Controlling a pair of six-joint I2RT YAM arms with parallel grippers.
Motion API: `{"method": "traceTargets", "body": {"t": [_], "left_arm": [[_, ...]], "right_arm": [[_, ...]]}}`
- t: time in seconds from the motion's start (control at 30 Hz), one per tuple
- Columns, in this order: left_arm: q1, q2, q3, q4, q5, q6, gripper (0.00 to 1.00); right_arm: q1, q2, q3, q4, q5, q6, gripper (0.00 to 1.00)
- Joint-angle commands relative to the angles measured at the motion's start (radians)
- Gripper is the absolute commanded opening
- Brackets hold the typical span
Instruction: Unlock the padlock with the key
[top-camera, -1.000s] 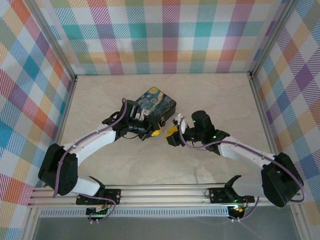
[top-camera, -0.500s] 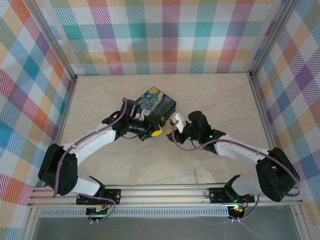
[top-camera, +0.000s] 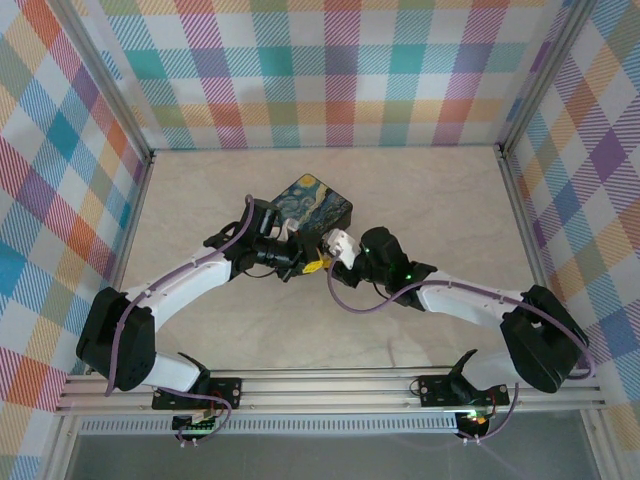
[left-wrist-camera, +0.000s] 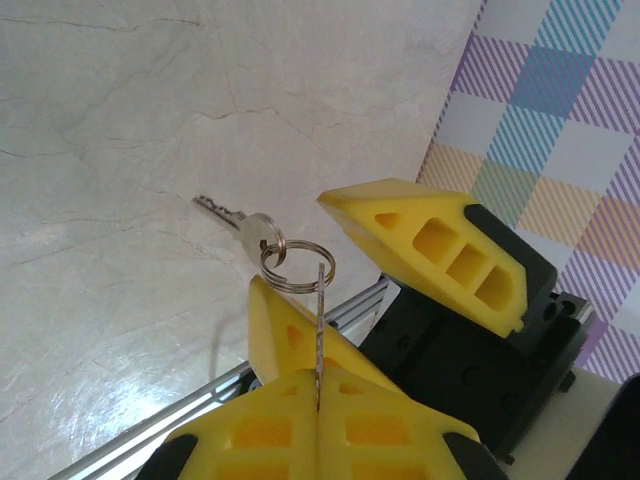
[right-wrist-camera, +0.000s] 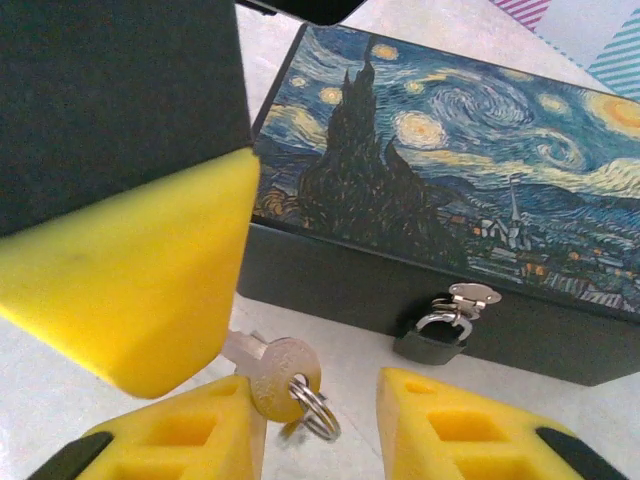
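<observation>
My left gripper is shut on the thin silvery key, seen edge-on between its yellow pads. A split ring on that key carries a second small key that juts out over the table. In the right wrist view the key's round head sticks out from under the left gripper's yellow finger. My right gripper is open, one finger on each side of the key head. The small grey padlock hangs from the hasp on the night-sky box just beyond.
The dark box lies on the pale marble table, right behind both grippers. Checked walls close in the left, back and right sides. The aluminium rail with the arm bases runs along the near edge.
My right gripper has moved left, closing in on the left gripper and the key it holds. The left arm and the box have stayed put.
</observation>
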Motion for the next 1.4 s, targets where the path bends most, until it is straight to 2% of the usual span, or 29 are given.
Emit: {"method": "traceTargets", "body": {"t": [0.0, 0.23, 0.53, 0.63, 0.67, 0.8, 0.87, 1.07, 1.37], "left_arm": [[0.007, -0.027, 0.027, -0.028, 0.027, 0.0, 0.0], [0.007, -0.032, 0.03, -0.016, 0.031, -0.01, 0.0], [0.007, -0.026, 0.021, -0.025, 0.021, -0.013, 0.0], [0.007, -0.029, 0.022, -0.026, 0.009, -0.01, 0.0], [0.008, -0.029, 0.025, -0.032, 0.006, -0.006, 0.02], [0.017, -0.033, 0.043, -0.093, -0.024, 0.022, 0.28], [0.028, -0.037, 0.049, -0.108, -0.028, 0.039, 0.37], [0.054, -0.073, 0.077, -0.219, -0.073, 0.214, 0.39], [0.085, -0.153, 0.085, -0.218, -0.019, 0.588, 0.37]], "right_arm": [[0.009, 0.015, 0.032, 0.058, 0.036, -0.032, 0.3], [0.022, 0.029, 0.039, 0.073, 0.032, -0.043, 0.23], [0.046, 0.032, 0.043, 0.075, 0.036, -0.055, 0.01], [0.05, 0.021, 0.041, 0.051, 0.022, -0.051, 0.0], [0.049, 0.015, 0.041, 0.042, 0.016, -0.049, 0.0], [0.049, 0.0, 0.05, -0.035, -0.027, -0.043, 0.0], [0.047, 0.002, 0.066, -0.092, -0.063, -0.036, 0.0], [0.038, 0.022, 0.15, -0.289, -0.219, 0.021, 0.0], [0.002, 0.081, 0.252, -0.525, -0.498, 0.056, 0.0]]}}
